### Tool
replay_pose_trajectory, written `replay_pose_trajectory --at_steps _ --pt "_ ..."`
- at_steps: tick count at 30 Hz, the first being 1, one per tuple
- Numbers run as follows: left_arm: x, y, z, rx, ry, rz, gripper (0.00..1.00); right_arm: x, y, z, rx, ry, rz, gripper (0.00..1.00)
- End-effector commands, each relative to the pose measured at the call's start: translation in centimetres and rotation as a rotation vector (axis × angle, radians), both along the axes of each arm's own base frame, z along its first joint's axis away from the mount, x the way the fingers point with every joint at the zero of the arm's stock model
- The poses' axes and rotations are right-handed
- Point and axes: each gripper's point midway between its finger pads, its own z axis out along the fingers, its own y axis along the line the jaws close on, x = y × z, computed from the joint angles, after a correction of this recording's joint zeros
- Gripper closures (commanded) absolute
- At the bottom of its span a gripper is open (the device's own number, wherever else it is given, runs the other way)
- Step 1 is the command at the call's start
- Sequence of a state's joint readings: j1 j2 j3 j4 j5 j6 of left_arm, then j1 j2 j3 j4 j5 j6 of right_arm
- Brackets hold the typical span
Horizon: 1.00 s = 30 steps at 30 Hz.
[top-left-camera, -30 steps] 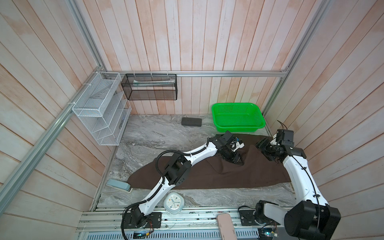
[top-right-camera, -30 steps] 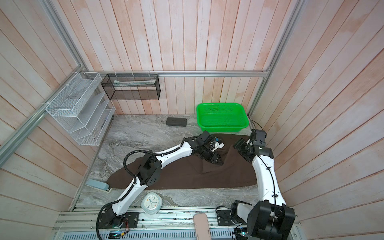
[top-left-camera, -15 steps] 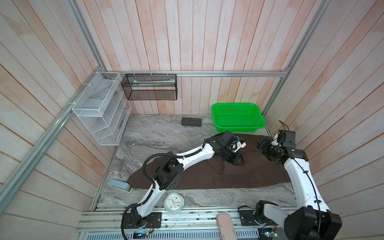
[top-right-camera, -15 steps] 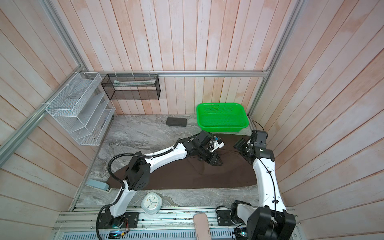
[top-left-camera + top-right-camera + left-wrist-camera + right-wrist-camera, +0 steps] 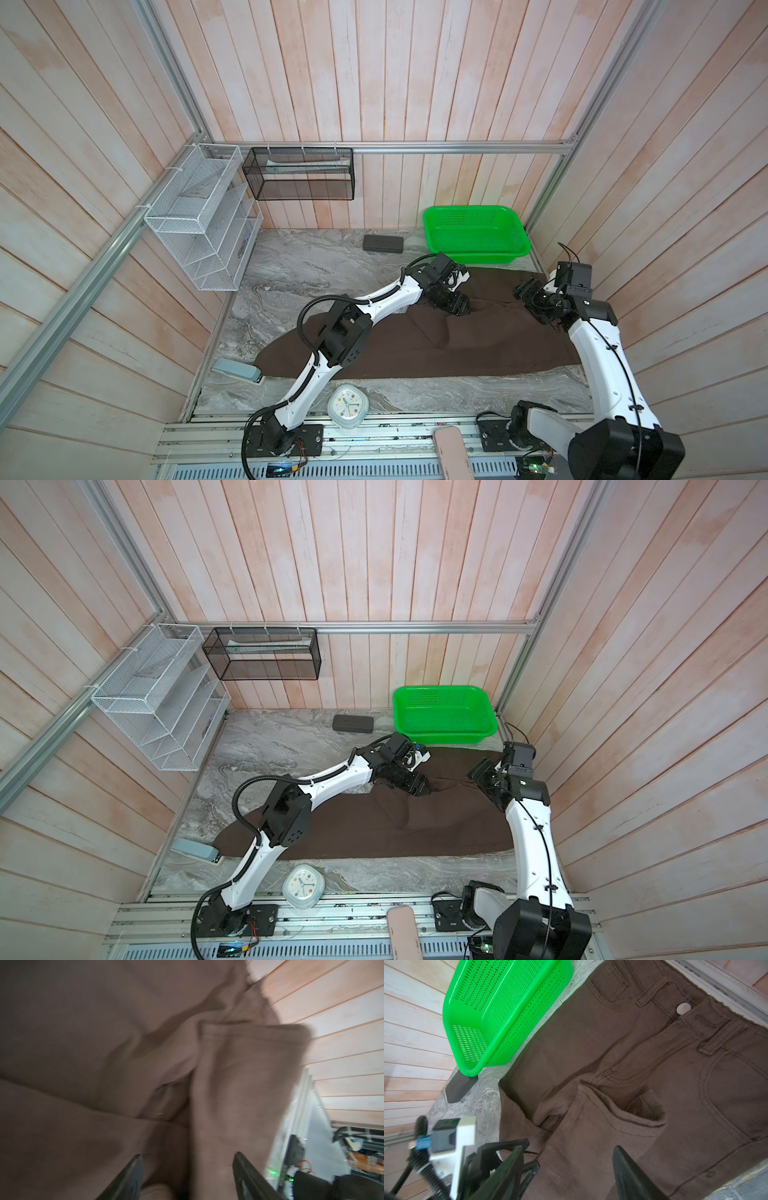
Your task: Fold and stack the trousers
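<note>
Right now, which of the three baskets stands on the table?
The green plastic basket, beside the trousers; the white wire rack and the black mesh basket hang from the metal frame.

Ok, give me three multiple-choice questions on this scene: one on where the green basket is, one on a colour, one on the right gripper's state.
1. Where does the green basket stand? A. at the table's far right corner; B. on the front rail; C. hung on the left wall.
2. What colour is the trousers' waist button? A. black; B. off-white; C. green.
3. How is the right gripper? A. shut on the trousers; B. shut on the basket; C. open, holding nothing.
Answers: 1 A, a top view shows it in that corner; 2 B, it shows pale in the right wrist view; 3 C, its fingers stand apart.
</note>
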<state>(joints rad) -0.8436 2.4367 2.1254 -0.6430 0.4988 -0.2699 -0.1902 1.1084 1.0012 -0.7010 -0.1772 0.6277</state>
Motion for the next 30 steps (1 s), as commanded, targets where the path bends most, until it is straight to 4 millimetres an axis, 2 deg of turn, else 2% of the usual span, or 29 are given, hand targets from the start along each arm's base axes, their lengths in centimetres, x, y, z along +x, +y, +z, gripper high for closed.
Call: replay_pose_trajectory --at_steps 1,5,7,11,14,16,18,20,22,24,26,28,30 --pt "-2.6 -0.8 1.0 -0.018 0.045 -0.117 0.30 -0.5 -0.1 -0.1 -0.018 0.018 -0.002 0.31" --pt "-5.0 -1.2 3.0 -0.083 0.079 -0.198 0.35 -0.3 -0.2 -0.3 -0.019 0.018 -0.003 0.31" --pt "-6.2 -1.4 3.7 -0.107 0.094 -0.236 0.43 -0.2 -0.1 -0.4 -0.017 0.019 0.000 0.31" --pt "-7.8 -1.8 4.4 -0.116 0.092 -0.286 0.70 -0.1 -0.1 -0.4 -0.013 0.016 -0.001 0.31" --pt "-8.0 -2.0 5.4 -0.113 0.051 -0.294 0.97 -0.1 -0.1 -0.4 -0.011 0.015 -0.001 0.31" --pt "-7.3 -1.8 7.1 -0.113 -0.013 -0.261 1.00 0.0 0.0 -0.3 -0.009 0.010 0.001 0.31" --pt "-4.9 -0.5 9.9 -0.120 -0.111 -0.140 1.00 0.0 0.0 -0.1 -0.007 0.007 0.002 0.32" --pt "-2.1 2.3 13.3 -0.145 -0.201 0.018 1.00 0.2 0.0 0.4 -0.006 -0.007 0.002 0.32" --pt "0.6 6.7 17.3 -0.174 -0.326 0.217 1.00 0.3 0.1 0.7 -0.002 -0.014 0.002 0.32" --pt "2.2 11.6 20.7 -0.227 -0.418 0.404 1.00 0.5 0.2 1.0 0.006 -0.025 0.003 0.32" --pt "2.7 16.8 23.6 -0.275 -0.505 0.572 1.00 0.7 0.5 1.0 0.015 -0.029 0.009 0.32" --pt "2.6 21.8 25.1 -0.289 -0.580 0.739 1.00 1.0 1.1 0.7 0.020 -0.026 0.021 0.32" --pt "2.4 25.7 25.8 -0.317 -0.602 0.862 1.00 1.4 1.7 0.2 0.026 -0.018 0.036 0.32"
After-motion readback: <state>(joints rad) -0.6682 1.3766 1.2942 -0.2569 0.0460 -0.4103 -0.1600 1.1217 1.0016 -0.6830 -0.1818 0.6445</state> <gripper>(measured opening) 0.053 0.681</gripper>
